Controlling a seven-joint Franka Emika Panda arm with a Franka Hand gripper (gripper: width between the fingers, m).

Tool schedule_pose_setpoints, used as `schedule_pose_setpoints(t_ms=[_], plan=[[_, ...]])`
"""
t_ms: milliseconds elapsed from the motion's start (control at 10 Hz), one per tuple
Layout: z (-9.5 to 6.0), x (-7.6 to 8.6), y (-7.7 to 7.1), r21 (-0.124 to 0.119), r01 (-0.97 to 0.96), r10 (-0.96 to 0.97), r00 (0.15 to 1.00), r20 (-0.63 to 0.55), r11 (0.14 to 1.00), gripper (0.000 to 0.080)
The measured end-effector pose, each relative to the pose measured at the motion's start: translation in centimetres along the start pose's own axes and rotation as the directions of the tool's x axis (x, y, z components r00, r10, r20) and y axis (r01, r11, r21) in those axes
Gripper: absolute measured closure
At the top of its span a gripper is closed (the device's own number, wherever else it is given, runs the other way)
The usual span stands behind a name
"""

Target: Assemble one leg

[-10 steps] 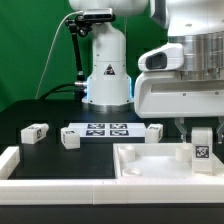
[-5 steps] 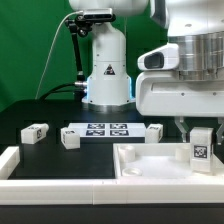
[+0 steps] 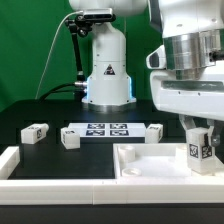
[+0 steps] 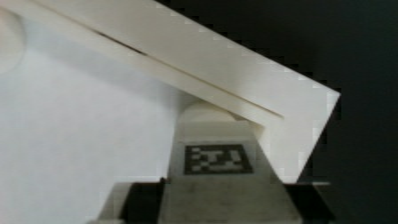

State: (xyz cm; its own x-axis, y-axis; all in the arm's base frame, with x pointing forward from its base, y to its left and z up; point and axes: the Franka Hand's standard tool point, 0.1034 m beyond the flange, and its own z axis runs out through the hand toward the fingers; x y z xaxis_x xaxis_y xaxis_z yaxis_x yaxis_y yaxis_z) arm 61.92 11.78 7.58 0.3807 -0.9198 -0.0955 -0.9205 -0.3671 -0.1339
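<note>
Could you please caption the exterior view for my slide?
Gripper holds one leg at the large white piece's corner.

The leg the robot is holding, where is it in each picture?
Exterior view: the leg stands upright on the exterior view's right, held in the gripper, at the big white square piece.
Wrist view: the leg is in the middle, its tag facing the camera.
Shared landmark: the big white square piece, next to the leg in both views.
</note>
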Motion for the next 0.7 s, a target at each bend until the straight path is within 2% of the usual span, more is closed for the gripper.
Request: schedule_pose_setpoints(t_ms=[100,300,500,700], plan=[[0.01,-0.06,0.00,0.017,-0.121,0.121,0.993,-0.003,0.992,0.0508],[0.07,-0.14,-0.05,0.037,-0.321,0.320,0.947,0.011,0.947,0.0508],[0.05,-0.14,-0.15,0.030,-0.524,0.521,0.851,0.062,0.851,0.0508],[0.19,-0.03,-0.31,0.030,-0.709,0.704,0.704,0.093,0.705,0.0508]])
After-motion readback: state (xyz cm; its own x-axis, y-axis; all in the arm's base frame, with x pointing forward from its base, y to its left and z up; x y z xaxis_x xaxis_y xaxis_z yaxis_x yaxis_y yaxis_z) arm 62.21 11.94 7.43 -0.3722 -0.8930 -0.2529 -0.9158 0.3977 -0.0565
